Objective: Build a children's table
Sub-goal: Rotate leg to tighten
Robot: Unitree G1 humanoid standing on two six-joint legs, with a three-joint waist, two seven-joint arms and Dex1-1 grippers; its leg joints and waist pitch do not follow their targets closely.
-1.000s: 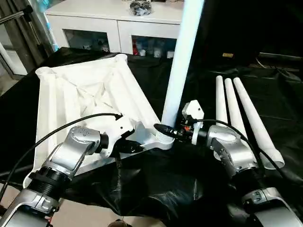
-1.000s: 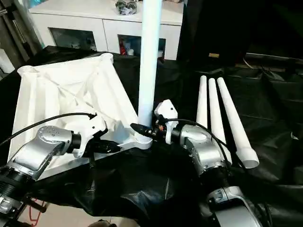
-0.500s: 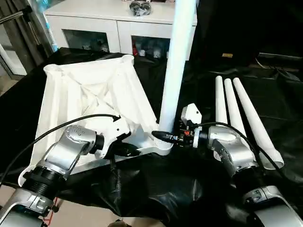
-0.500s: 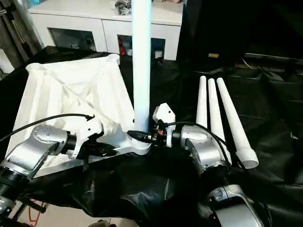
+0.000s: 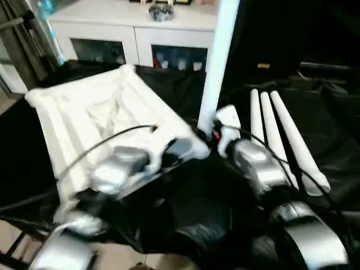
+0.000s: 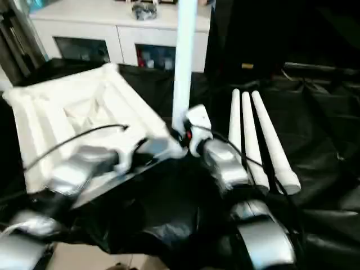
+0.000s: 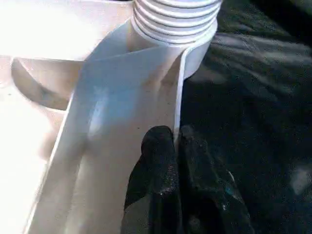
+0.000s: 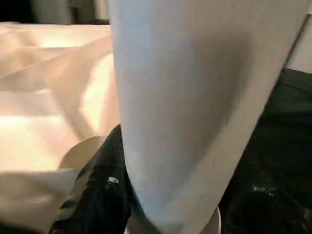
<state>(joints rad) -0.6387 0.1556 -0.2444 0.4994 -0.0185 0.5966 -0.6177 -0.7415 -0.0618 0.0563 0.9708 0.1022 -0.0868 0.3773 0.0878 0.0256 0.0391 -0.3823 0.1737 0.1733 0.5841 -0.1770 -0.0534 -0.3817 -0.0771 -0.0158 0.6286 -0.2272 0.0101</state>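
Eye views motion-blurred; evenly lit, tabletop (image 5: 101, 107) glaring white.

One white tabletop (image 5: 95, 112) lying ribbed side up, left of frame. Four white legs: one leg (image 5: 216, 62) standing upright at centre, three spare legs (image 5: 278, 135) lying side by side, right of frame. One black-draped worktop (image 5: 337, 140). One white cabinet (image 5: 129, 28), top of frame. Two silver forearms showing: left forearm (image 5: 115, 171), right forearm (image 5: 259, 166).

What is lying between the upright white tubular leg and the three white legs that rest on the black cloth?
In the left eye view, the robot's silver right forearm lies between the upright white tubular leg and the three loose white legs; under it is bare black cloth.
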